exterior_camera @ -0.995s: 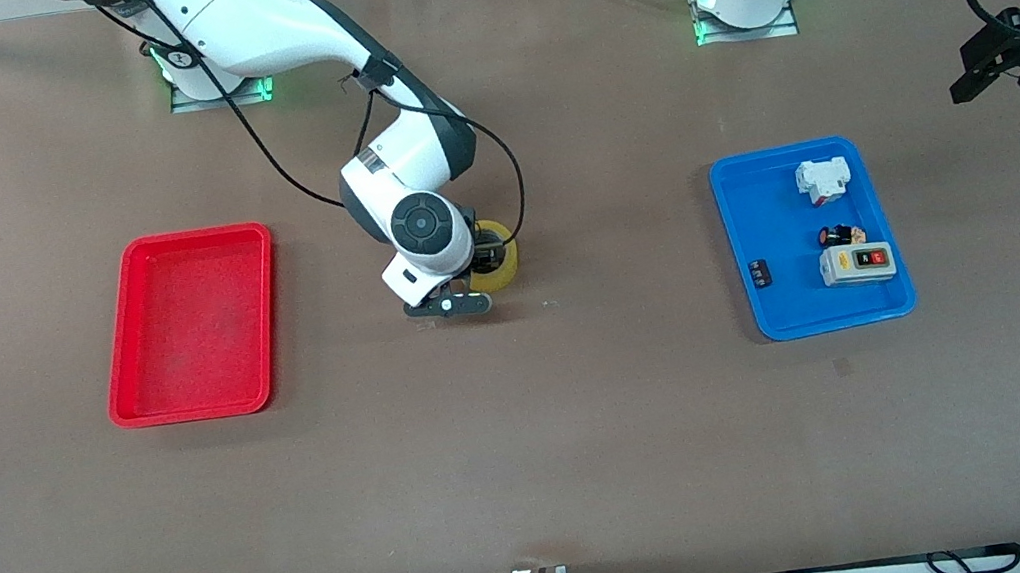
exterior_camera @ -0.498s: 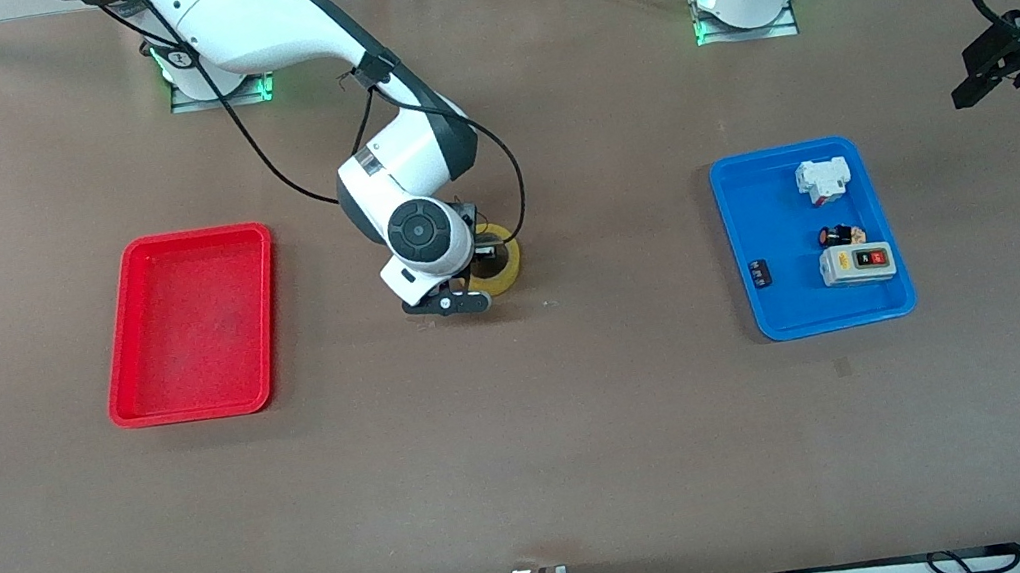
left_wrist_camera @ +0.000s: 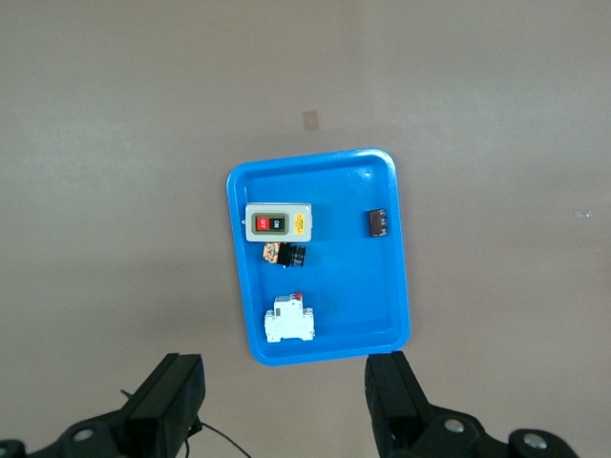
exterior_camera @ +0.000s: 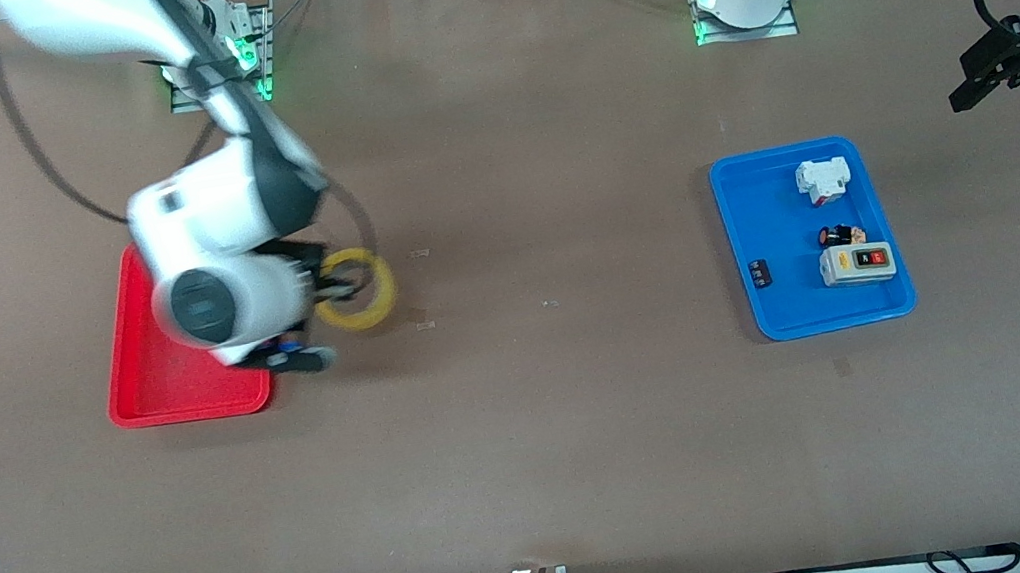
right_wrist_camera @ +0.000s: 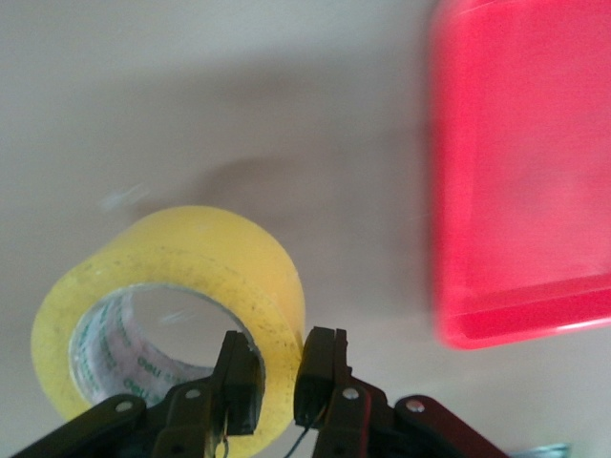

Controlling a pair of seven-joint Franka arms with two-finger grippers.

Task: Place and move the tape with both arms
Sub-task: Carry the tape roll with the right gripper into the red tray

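Observation:
The yellow tape roll (exterior_camera: 361, 290) hangs in my right gripper (exterior_camera: 334, 288), lifted over the brown table beside the red tray (exterior_camera: 142, 382). In the right wrist view the two fingers clamp the roll's wall (right_wrist_camera: 280, 329), one inside the hollow centre and one outside, and the red tray (right_wrist_camera: 520, 191) shows close by. My left gripper (exterior_camera: 1008, 65) is open and empty, held high past the blue tray (exterior_camera: 781, 307) at the left arm's end of the table. In the left wrist view its gripper (left_wrist_camera: 284, 401) has spread fingers above the blue tray (left_wrist_camera: 391, 286).
The blue tray holds a white-grey switch box with a red button (exterior_camera: 856, 263), a white breaker (exterior_camera: 822, 178), a small black-red part (exterior_camera: 838, 234) and a small dark piece (exterior_camera: 759, 274). The red tray holds nothing.
My right arm has lifted the tape from the table's middle and carried it toward the red tray. The left arm has barely moved.

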